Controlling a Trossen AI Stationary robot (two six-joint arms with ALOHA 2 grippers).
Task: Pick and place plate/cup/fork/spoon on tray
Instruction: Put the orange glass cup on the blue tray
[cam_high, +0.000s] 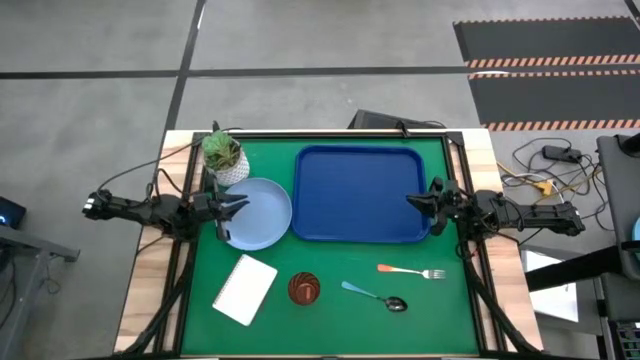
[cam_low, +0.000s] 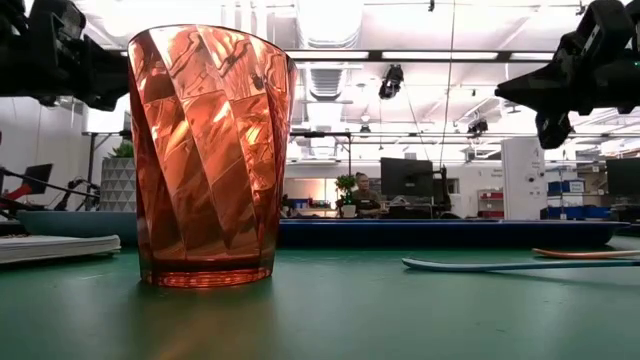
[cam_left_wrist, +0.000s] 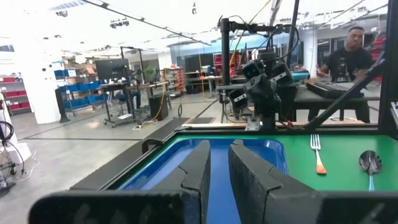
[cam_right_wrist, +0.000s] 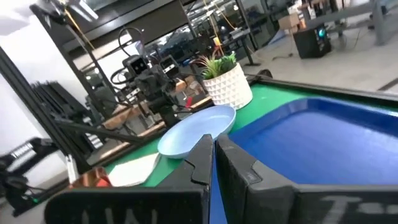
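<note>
The dark-blue tray (cam_high: 360, 195) lies at the far middle of the green mat. The light-blue plate (cam_high: 262, 215) lies flat just left of it. The dark-red cup (cam_high: 304, 288) stands upright near the front and fills the low view (cam_low: 210, 155). The orange-handled fork (cam_high: 412, 271) and the teal-handled spoon (cam_high: 375, 296) lie flat to the cup's right. My left gripper (cam_high: 238, 205) hovers over the plate's left edge, open by a narrow gap (cam_left_wrist: 219, 168), and holds nothing. My right gripper (cam_high: 413, 201) hovers over the tray's right edge, shut (cam_right_wrist: 213, 149) and empty.
A white pot with a green plant (cam_high: 224, 155) stands at the far left, behind the plate. A white notepad (cam_high: 245, 289) lies left of the cup. A person sits in the room beyond the table (cam_left_wrist: 348, 59).
</note>
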